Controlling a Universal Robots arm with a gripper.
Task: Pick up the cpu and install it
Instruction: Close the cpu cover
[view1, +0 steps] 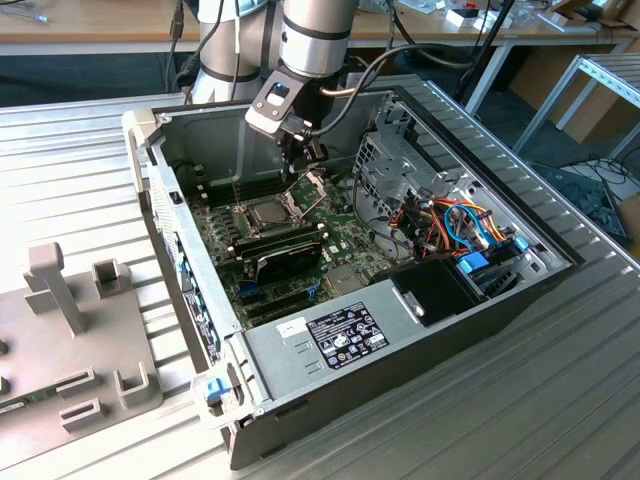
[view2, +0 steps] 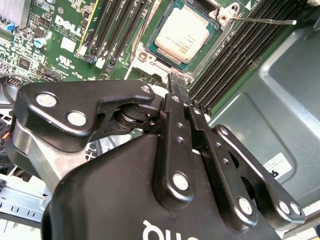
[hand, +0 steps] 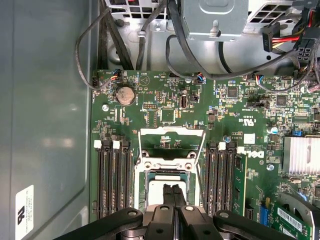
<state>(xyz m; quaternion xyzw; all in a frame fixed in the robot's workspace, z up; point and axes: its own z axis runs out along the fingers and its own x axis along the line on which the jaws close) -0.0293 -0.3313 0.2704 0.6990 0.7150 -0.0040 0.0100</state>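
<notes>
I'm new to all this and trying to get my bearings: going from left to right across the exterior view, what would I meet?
grey holder block → cpu → metal drive cage → blue and orange cables

Cpu (view1: 268, 213) on green motherboard (view1: 343, 224)

A lab: slatted metal table (view1: 560, 400), wooden workbenches (view1: 90, 20) behind.

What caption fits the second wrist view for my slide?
Shut pincer hovers near the silver chip resting in its socket on the green board.
</notes>
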